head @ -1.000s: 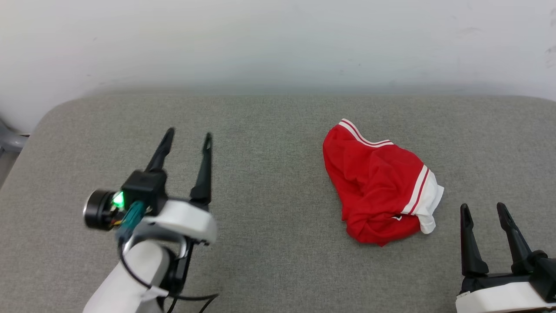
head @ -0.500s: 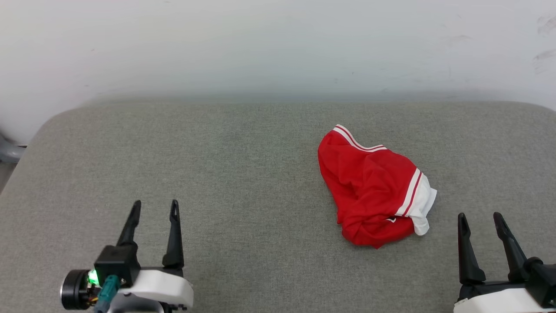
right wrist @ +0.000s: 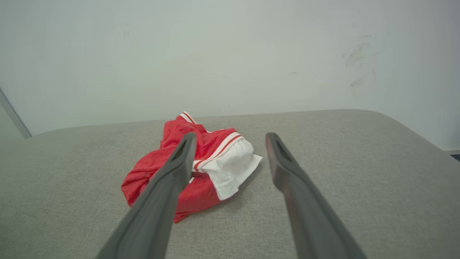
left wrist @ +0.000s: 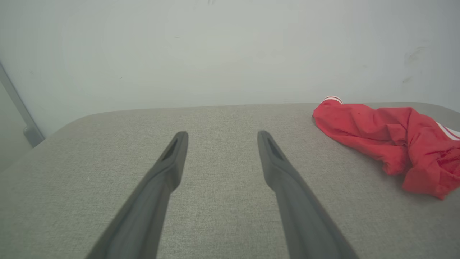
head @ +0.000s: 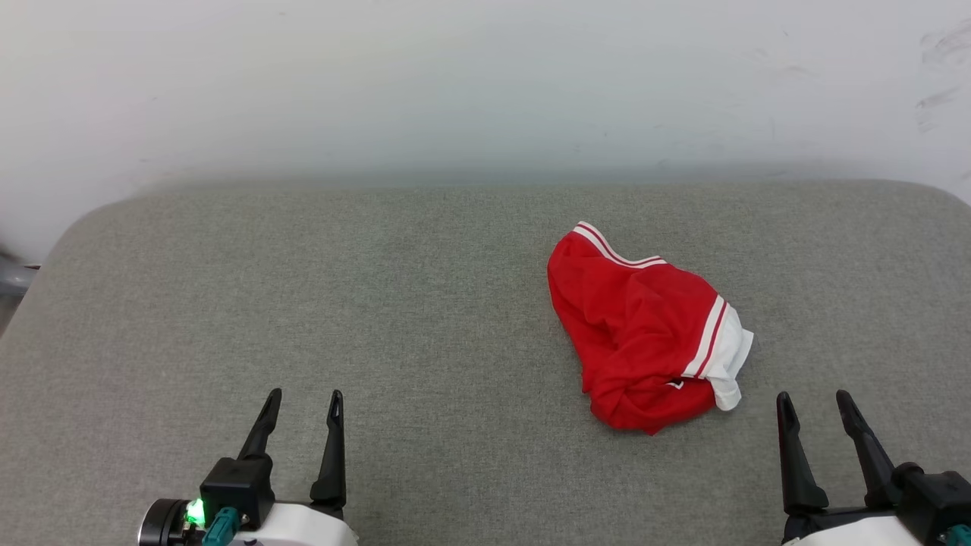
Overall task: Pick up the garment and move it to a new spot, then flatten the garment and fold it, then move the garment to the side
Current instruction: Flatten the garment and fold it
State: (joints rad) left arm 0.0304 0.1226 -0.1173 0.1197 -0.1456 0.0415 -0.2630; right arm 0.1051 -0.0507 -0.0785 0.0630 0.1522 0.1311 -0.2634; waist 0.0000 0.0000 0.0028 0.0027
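The garment, a red T-shirt with a white sleeve and striped trim, lies crumpled in a heap right of centre on the grey padded surface. My left gripper stands open at the lower left, well apart from the cloth, with nothing between its fingers. Open as well, my right gripper sits at the lower right, just short of the heap's white sleeve. In the left wrist view the garment lies off to the right of the left gripper. The right wrist view has the garment ahead, partly behind the left finger of the right gripper.
A pale wall rises directly behind the padded surface. The surface has rounded far corners, and its left edge drops off near a grey object. Bare grey fabric spreads across the left half and in front of the heap.
My left gripper has drawn back from mid-surface to the lower left, staying open. The head camera tilted slightly, shifting the whole picture. The garment lies as before.
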